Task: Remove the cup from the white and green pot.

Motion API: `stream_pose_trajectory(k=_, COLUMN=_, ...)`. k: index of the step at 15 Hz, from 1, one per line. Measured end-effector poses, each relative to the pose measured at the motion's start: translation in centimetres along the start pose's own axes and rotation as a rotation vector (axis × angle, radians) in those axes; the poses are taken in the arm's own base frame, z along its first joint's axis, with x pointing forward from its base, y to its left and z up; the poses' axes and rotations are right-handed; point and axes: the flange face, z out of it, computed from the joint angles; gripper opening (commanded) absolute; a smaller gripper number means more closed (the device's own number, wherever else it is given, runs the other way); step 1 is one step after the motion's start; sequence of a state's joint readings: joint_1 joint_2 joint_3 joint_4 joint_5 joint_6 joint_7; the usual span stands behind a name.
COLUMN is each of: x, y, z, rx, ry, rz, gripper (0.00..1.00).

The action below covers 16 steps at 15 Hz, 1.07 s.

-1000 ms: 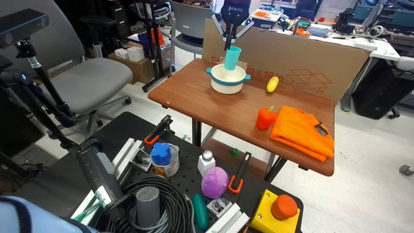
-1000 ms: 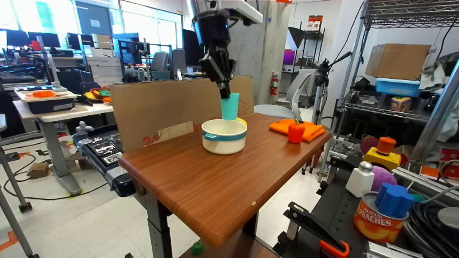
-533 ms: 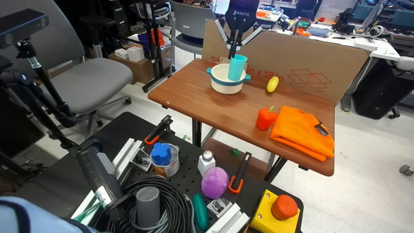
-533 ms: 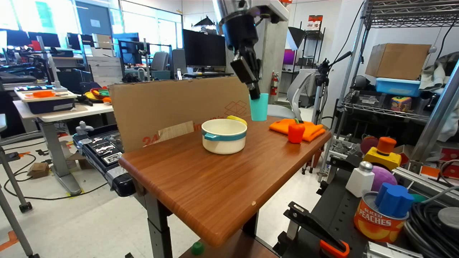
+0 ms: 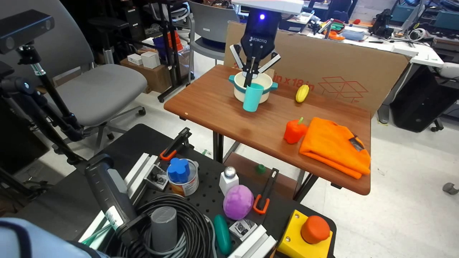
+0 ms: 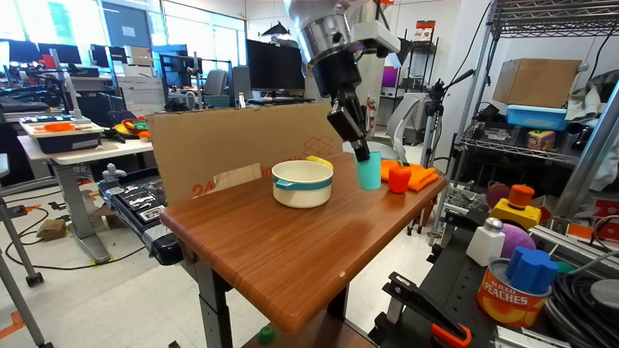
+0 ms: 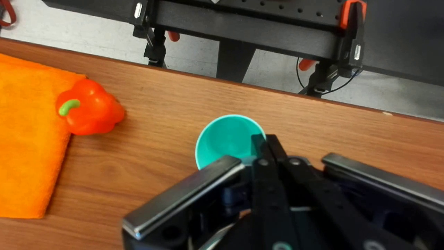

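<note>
Over the tabletop (image 6: 242, 237), cup (image 6: 370, 174) now lower

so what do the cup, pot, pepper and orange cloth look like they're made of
Cup: probably plastic, smooth and satin, evenly teal, thin-walled. Pot: smooth, off-white with teal trim; plastic or enamelled metal, can't tell which. Pepper: likely moulded plastic, judging by its glossy highlights. Orange cloth: fabric, matte and fuzzy, softly folded.

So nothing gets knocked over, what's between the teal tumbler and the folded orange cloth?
The wrist view shows the red-orange bell pepper beside the cloth, then brown tabletop toward the tumbler.
</note>
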<state>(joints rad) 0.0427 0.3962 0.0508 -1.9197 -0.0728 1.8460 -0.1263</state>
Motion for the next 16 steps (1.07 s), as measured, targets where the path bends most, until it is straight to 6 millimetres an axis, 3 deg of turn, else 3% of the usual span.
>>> stream_pose_trajectory(k=10, x=2.9, y=1.3, z=3.1, rx=-0.026, ry=0.072, rz=0.057, gripper=0.03)
stream_pose_trajectory(k=11, x=2.9, y=1.4, z=3.1, rx=-0.031, ry=0.073, rz=0.061, gripper=0.29)
stream_pose_trajectory(k=12, x=2.9, y=1.5, z=3.1, rx=-0.037, ry=0.073, rz=0.065, gripper=0.29)
stream_pose_trajectory(k=16, x=2.9, y=1.7, z=3.7, rx=-0.059, ry=0.060, rz=0.067, gripper=0.55)
